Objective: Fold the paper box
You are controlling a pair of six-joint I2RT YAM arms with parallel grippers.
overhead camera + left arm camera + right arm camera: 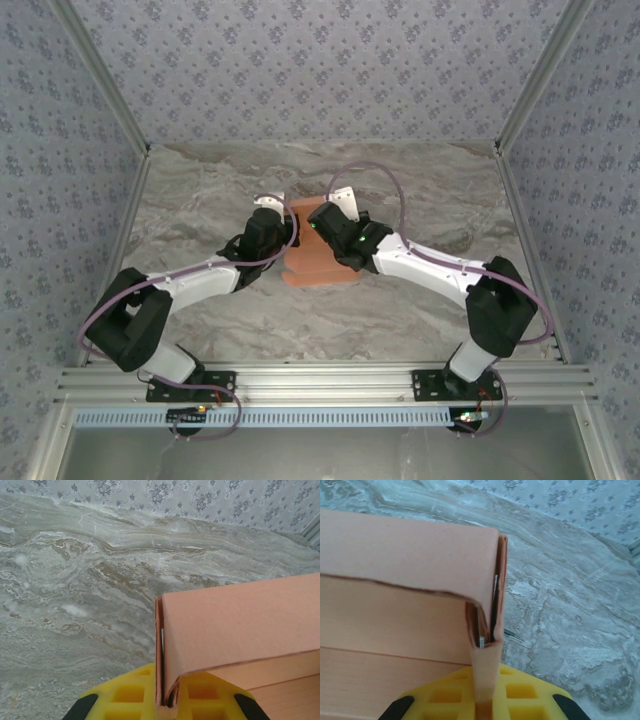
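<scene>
Where the paper box (318,270) stands, left end effector (163,702) and right end effector (485,700) each pinch a wall.

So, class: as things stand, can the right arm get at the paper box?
Probably yes: the right gripper sits at the paper box, its yellow fingers either side of an upright card wall, seemingly pinching it. Nothing stands between them.

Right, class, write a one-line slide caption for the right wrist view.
The right gripper clamps a folded wall of the salmon paper box, marbled table beyond.
</scene>
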